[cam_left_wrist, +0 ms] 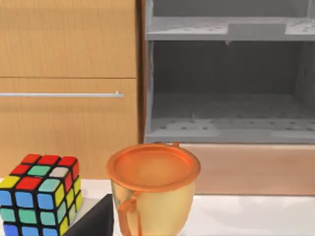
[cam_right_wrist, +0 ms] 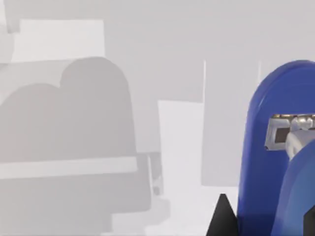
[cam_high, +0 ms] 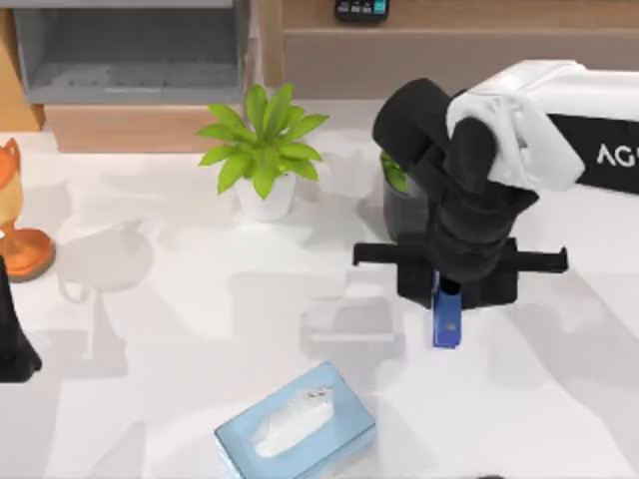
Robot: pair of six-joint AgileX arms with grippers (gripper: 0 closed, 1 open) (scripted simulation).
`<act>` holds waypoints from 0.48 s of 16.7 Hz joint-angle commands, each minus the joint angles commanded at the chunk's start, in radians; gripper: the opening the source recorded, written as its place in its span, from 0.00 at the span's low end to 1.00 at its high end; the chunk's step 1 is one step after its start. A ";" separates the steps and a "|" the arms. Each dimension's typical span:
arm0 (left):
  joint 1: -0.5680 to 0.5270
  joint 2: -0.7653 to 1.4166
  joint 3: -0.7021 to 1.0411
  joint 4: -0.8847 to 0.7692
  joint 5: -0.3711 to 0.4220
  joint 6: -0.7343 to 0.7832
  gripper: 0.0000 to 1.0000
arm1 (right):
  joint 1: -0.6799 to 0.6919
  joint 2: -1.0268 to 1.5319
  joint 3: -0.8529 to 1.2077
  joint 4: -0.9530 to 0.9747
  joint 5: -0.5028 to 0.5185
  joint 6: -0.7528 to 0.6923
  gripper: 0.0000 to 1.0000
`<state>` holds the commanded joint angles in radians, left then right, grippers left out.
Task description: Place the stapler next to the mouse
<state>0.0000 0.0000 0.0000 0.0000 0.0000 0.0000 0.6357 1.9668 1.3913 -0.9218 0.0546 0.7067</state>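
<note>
**Stapler under right gripper; mouse unsighted**

Where the right gripper (cam_high: pixel 446 299) stands over the table, the blue stapler (cam_high: pixel 446 317) juts from between its fingers, apparently clamped across the narrow width. Judged rigid, light, smooth-shelled: grip mid-body across the long sides.

Right wrist view: stapler's (cam_right_wrist: pixel 275 147) metal throat, close up.
Beyond, top view: tissue box (cam_high: pixel 296 424), potted plant (cam_high: pixel 262 150).
Left gripper (cam_high: pixel 12 344): parked far off; finger state indeterminable.
</note>
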 joint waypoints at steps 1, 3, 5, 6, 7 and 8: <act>0.000 0.000 0.000 0.000 0.000 0.000 1.00 | 0.006 0.007 -0.003 -0.003 -0.004 -0.006 0.00; 0.000 0.000 0.000 0.000 0.000 0.000 1.00 | 0.017 0.025 -0.013 -0.009 -0.011 -0.017 0.00; 0.000 0.000 0.000 0.000 0.000 0.000 1.00 | 0.024 0.049 -0.031 -0.012 -0.016 -0.024 0.00; 0.000 0.000 0.000 0.000 0.000 0.000 1.00 | 0.026 0.061 -0.041 -0.012 -0.017 -0.026 0.00; 0.000 0.000 0.000 0.000 0.000 0.000 1.00 | 0.026 0.068 -0.048 -0.013 -0.018 -0.027 0.00; 0.000 0.000 0.000 0.000 0.000 0.000 1.00 | 0.026 0.068 -0.048 -0.013 -0.018 -0.027 0.00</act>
<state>0.0000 0.0000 0.0000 0.0000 0.0000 0.0000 0.6622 2.0352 1.3430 -0.9343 0.0362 0.6800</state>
